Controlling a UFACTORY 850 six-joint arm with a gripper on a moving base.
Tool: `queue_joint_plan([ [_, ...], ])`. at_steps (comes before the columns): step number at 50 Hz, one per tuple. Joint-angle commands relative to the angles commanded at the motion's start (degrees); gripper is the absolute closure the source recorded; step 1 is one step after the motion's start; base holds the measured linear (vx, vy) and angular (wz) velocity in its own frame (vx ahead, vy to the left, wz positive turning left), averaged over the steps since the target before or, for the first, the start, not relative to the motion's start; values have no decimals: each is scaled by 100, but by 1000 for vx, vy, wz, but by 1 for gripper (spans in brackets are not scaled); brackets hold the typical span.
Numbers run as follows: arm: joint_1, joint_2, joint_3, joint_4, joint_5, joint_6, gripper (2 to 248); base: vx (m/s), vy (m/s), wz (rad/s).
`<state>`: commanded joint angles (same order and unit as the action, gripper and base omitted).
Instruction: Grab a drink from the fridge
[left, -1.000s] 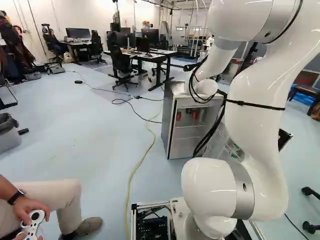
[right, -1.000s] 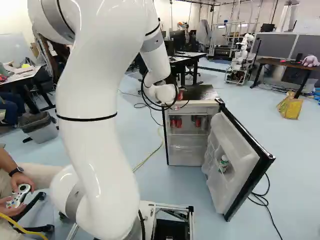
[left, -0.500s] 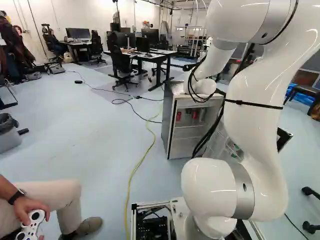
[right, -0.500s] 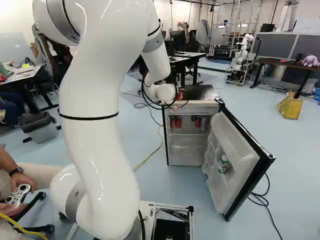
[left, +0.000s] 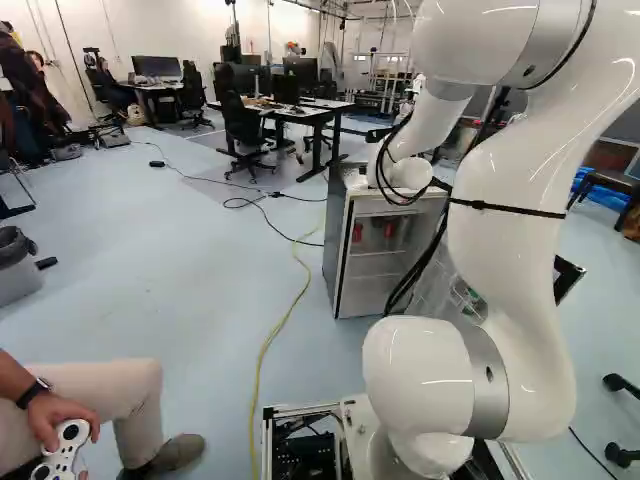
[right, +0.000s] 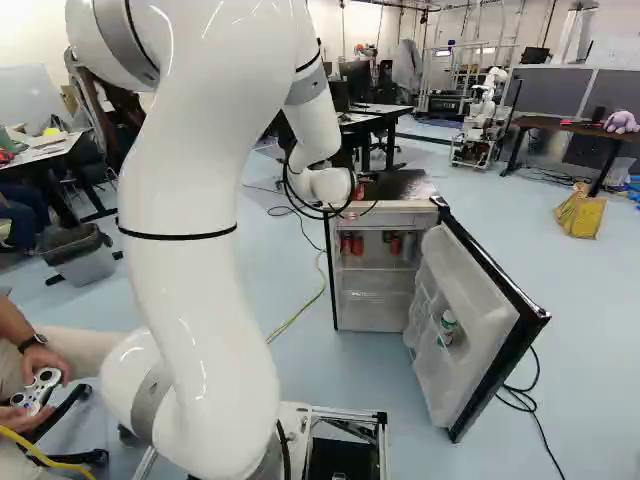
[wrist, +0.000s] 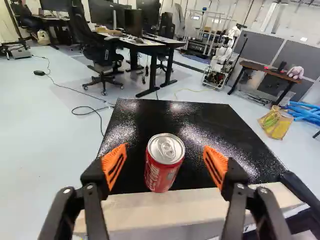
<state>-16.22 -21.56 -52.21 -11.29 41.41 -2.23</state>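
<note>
Hangs with the black pincer (wrist: 165, 148) wide open above the fridge (right: 375, 318). Has a red can (wrist: 161, 172) upright on the black top (wrist: 215, 117), between the orange pads (wrist: 114, 165), apart from both. Shows more red cans (right: 358, 245) inside, lower than the pincer, and the open door (right: 465, 290) to its right.

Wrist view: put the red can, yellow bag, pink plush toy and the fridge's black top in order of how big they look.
Largest to smallest:
1. Black fridge top
2. Red can
3. Yellow bag
4. Pink plush toy
</note>
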Motion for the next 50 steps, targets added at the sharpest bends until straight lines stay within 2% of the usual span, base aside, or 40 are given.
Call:
queue_joint_plan([
  [4, 0, 0, 0, 0, 0, 0, 38, 0, 0, 0],
  [5, 0, 0, 0, 0, 0, 0, 5, 0, 0, 0],
  [22, 3, 76, 93, 0, 0, 0, 3, 0, 0, 0],
  [50, 21, 799, 953, 0, 0, 0, 3, 0, 0, 0],
])
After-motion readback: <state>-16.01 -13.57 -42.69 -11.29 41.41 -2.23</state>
